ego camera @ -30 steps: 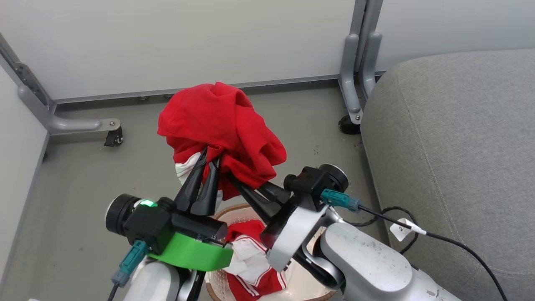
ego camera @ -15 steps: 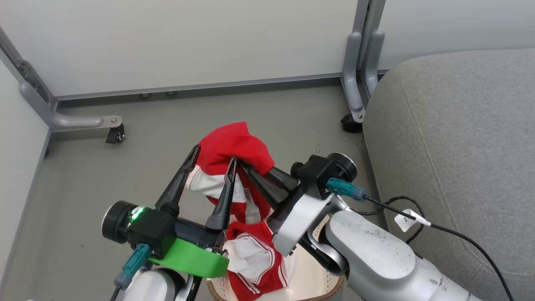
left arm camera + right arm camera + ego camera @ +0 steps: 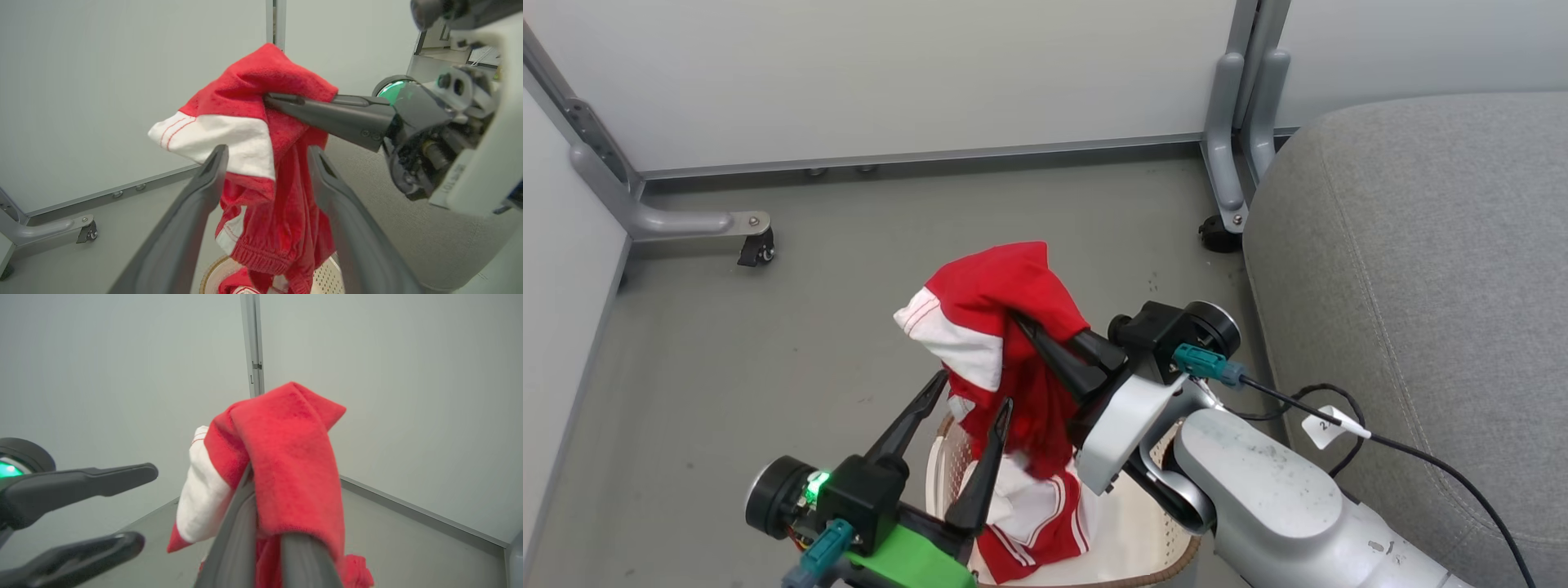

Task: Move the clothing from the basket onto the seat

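Observation:
My right gripper (image 3: 1018, 320) is shut on the plain red garment with a white cuff (image 3: 992, 322), holding it up above the basket (image 3: 1156, 535). The cloth drapes over the fingertips and hangs down; in the right wrist view the red garment (image 3: 286, 457) covers my right gripper (image 3: 254, 475). My left gripper (image 3: 974, 396) stands open low on the left, its fingers beside the hanging cloth. In the left wrist view the garment (image 3: 261, 134) hangs just beyond my left gripper (image 3: 267, 151). The red striped garment (image 3: 1037, 523) lies in the basket. The grey seat (image 3: 1421, 286) is to the right.
White partition panels stand behind and to the left on grey metal legs with castors (image 3: 756, 249) (image 3: 1217, 237). A black cable with a white tag (image 3: 1327, 420) runs from my right gripper's camera along the right arm. Grey floor (image 3: 768, 367) spreads to the left.
My left gripper has let go of the red garment, opened and drawn back downward. The garment, bunched high a second ago, now hangs lower from the right gripper alone. The camera has shifted slightly.

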